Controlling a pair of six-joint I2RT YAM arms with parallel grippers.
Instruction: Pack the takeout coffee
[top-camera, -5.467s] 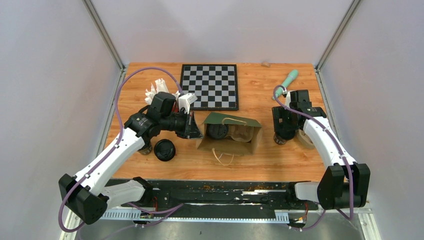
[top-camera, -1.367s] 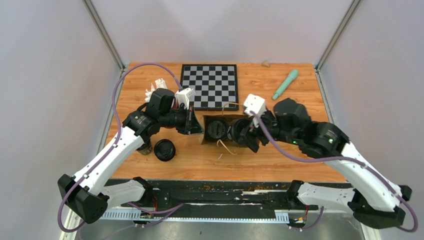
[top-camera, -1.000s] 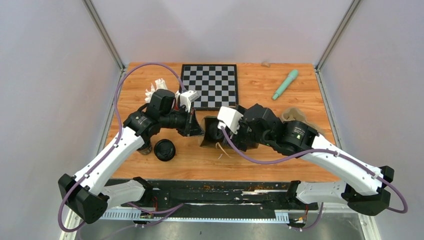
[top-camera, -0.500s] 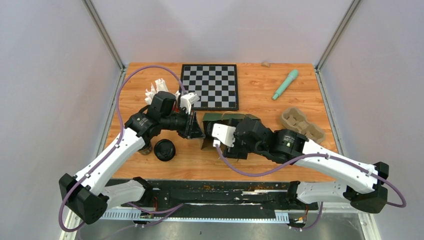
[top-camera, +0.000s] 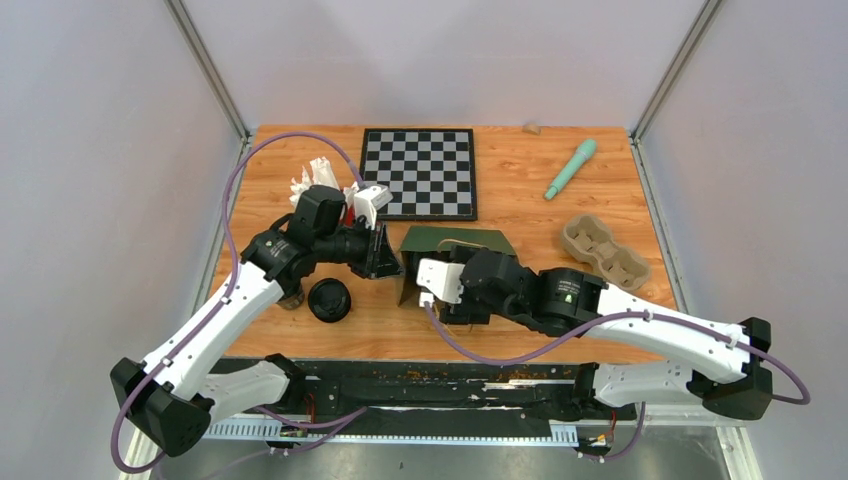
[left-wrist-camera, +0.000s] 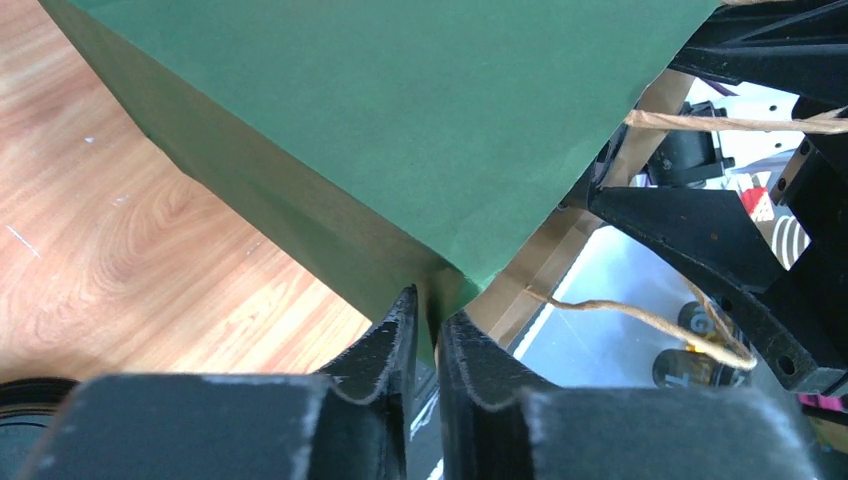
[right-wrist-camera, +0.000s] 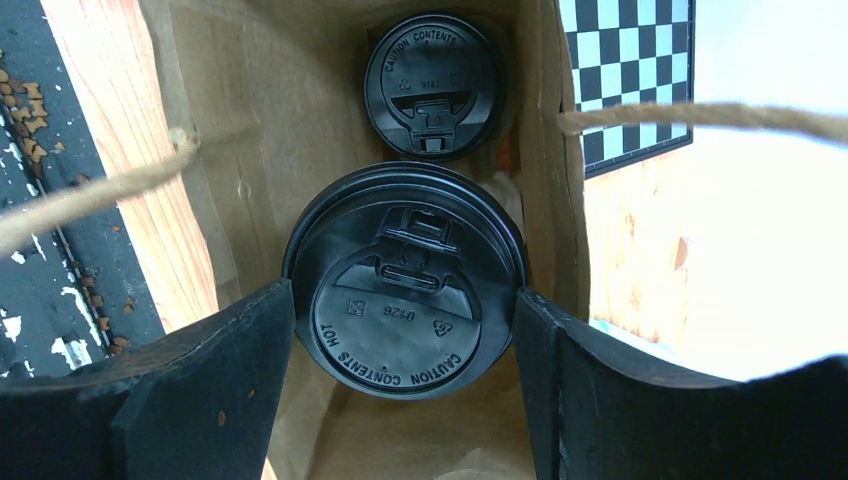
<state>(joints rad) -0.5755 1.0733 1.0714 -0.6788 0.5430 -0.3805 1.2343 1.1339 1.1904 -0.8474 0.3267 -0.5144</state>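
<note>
A green paper bag (top-camera: 455, 240) with a brown inside (right-wrist-camera: 230, 150) stands at the table's middle. My left gripper (left-wrist-camera: 428, 310) is shut on the bag's green rim (left-wrist-camera: 400, 120) at its left corner; it also shows in the top view (top-camera: 385, 262). My right gripper (right-wrist-camera: 403, 292) reaches down into the bag, shut on a coffee cup with a black lid (right-wrist-camera: 395, 320), a finger on each side of the lid. A second lidded cup (right-wrist-camera: 433, 82) stands deeper in the bag. A third cup (top-camera: 329, 299) stands on the table left of the bag, under my left arm.
A red cup of white wrapped straws (top-camera: 318, 182) stands behind my left wrist. A chessboard (top-camera: 420, 172) lies at the back. A cardboard cup carrier (top-camera: 603, 250) and a teal tool (top-camera: 571, 167) lie at the right. Twine handles (right-wrist-camera: 700, 115) cross the bag's mouth.
My right arm swung from the cup carrier at the right over to the bag with a cup and lowered it inside. My left gripper kept hold of the bag rim.
</note>
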